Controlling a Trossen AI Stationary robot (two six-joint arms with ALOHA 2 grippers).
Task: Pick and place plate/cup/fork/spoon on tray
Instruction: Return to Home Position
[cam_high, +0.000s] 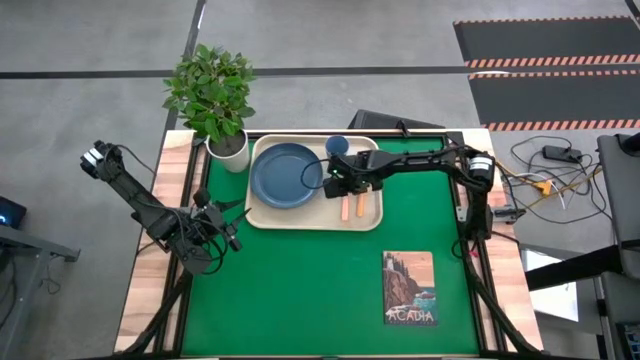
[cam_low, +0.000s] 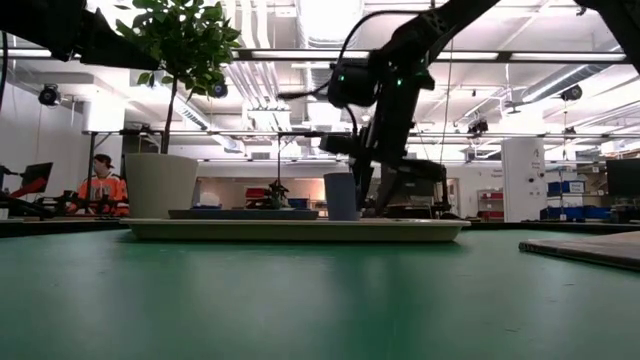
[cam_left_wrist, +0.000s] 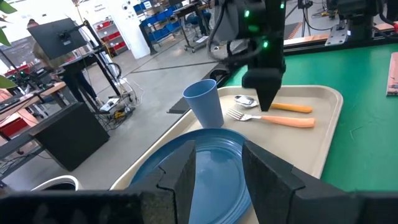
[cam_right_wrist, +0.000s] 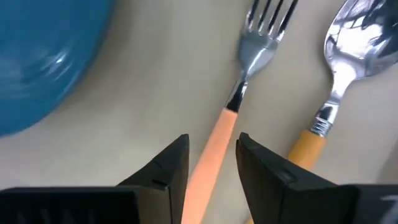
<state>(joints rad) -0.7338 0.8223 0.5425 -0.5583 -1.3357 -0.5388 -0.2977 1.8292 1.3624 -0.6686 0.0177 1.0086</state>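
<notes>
While the left hand (cam_high: 228, 232) waits apart from the tray (cam_high: 262, 217), high over the green table (cam_high: 300, 290) near the tray's front left corner with its fingers standing partly open and nothing between them, the right hand (cam_high: 342, 185) hangs over the tray's right part, directly above the fork (cam_right_wrist: 239, 93). Its two fingers (cam_right_wrist: 168, 165) are parted, one on each side of the fork's orange-tan handle, and the fork lies flat on the tray floor, so the hand has hold of nothing. The spoon (cam_right_wrist: 348, 50) lies just beside the fork, roughly parallel to it, also on the tray. The plate (cam_high: 285, 176) sits on the left half of the tray, and the cup (cam_high: 337, 147) stands upright near the tray's far rim, between the plate and the cutlery. A potted plant (cam_high: 215, 95) stands just beyond the tray's far left corner, and a picture card (cam_high: 409, 287) lies on the table well apart from the tray, toward the front right.
</notes>
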